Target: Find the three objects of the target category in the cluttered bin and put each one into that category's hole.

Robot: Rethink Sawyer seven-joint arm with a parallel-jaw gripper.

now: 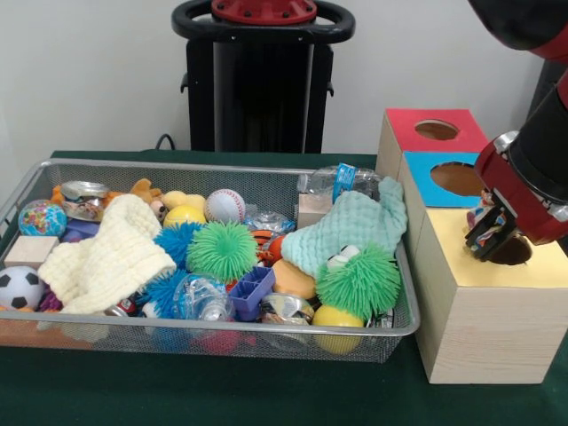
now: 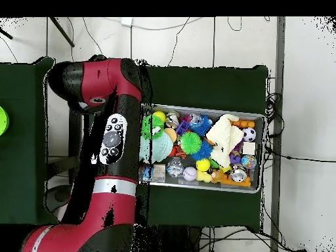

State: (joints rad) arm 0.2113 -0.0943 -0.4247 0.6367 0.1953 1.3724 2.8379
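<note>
My gripper point(image 1: 491, 236) hangs at the right, over the left edge of the round hole in the yellow-topped wooden box point(image 1: 532, 271). Something small and multicoloured shows at its tip, too unclear to name. The wire mesh bin point(image 1: 222, 327) is packed with toys: two green spiky balls point(image 1: 222, 251) point(image 1: 359, 280), a baseball point(image 1: 224, 205), a soccer ball point(image 1: 18, 287), a globe ball point(image 1: 42, 218), yellow balls point(image 1: 185, 215), a cream cloth point(image 1: 106, 257) and a mint cloth point(image 1: 351, 229). In the overhead view the red arm point(image 2: 115, 144) covers the gripper and the boxes beside the bin point(image 2: 262, 151).
Behind the yellow box stand a blue-topped box point(image 1: 426, 182) and a red-topped box point(image 1: 410, 124), each with a round hole. A clear plastic bottle point(image 1: 342, 182), a blue block point(image 1: 251, 291) and a wooden block point(image 1: 29, 249) lie in the bin. Green cloth point(image 1: 222, 390) covers the table.
</note>
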